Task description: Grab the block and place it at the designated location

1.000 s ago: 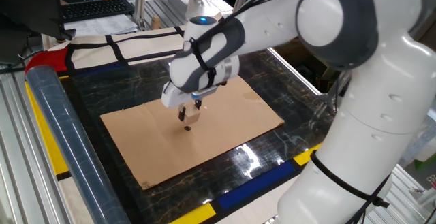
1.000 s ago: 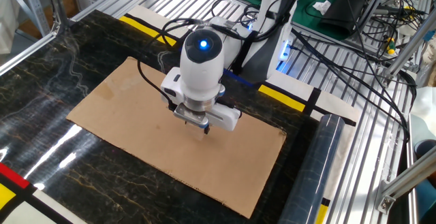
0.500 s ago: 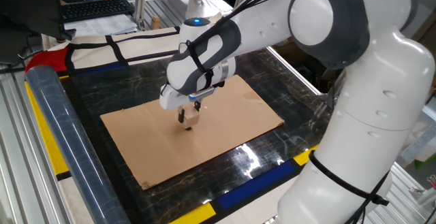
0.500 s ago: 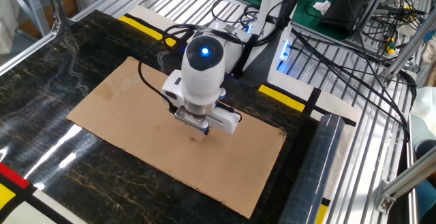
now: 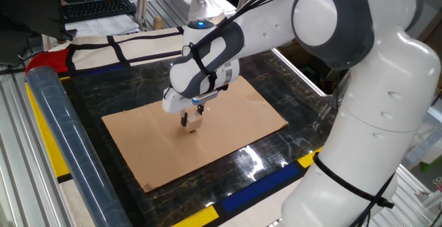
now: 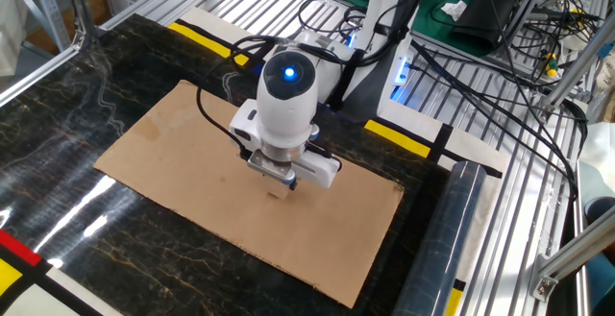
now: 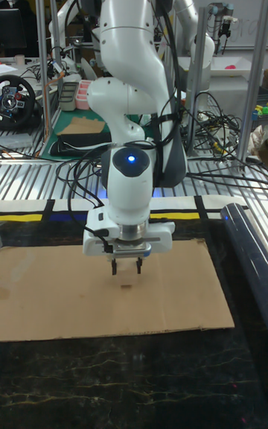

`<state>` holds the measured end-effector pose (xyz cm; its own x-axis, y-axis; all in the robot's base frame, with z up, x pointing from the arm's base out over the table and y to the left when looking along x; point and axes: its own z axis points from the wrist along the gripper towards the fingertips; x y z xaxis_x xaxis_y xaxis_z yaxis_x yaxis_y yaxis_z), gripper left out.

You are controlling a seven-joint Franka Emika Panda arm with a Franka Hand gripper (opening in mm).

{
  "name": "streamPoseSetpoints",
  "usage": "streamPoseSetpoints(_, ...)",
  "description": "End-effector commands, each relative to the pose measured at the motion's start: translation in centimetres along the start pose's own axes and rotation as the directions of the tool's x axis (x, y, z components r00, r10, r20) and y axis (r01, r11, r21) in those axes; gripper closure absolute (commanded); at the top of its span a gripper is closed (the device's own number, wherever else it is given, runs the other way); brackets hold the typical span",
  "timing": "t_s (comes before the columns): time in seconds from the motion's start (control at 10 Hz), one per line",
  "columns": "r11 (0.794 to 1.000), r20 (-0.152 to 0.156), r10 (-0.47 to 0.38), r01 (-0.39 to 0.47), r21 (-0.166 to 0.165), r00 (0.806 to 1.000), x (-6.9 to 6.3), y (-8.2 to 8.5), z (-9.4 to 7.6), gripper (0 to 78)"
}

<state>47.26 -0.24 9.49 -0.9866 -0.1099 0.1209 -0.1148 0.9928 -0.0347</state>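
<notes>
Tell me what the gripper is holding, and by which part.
Cannot be told: the block sits at the fingertips of the gripper, one finger beside its side face, but whether it is firmly pinched is not visible.

One fixed view looks down from beside the arm's base across the bench (image 5: 90, 103). The other looks down from the opposite corner. The tall view faces the arm, low and close. All share the cardboard sheet (image 5: 228, 120).

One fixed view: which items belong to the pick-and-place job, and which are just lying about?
Job:
- hand
- block, between the hand's fingers
- cardboard sheet under it

Lying about:
- plastic-wrapped roll
- keyboard
- cables
</notes>
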Motion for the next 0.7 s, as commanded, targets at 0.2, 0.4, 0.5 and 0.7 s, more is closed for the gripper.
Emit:
streamPoseSetpoints(0.2, 1.0, 0.003, 0.002, -0.002, -0.007, 1.0, 0.12, -0.17, 0.54, 76.5)
streamPoseSetpoints(0.4, 1.0, 0.003, 0.006, -0.006, -0.009, 1.0, 0.1, -0.14, 0.63, 76.5)
streamPoseSetpoints(0.5, 1.0, 0.003, 0.005, -0.005, -0.01, 1.0, 0.09, -0.14, 0.67, 76.5)
streamPoseSetpoints(0.7, 1.0, 0.004, -0.002, 0.002, -0.013, 1.0, 0.09, -0.14, 0.67, 76.5)
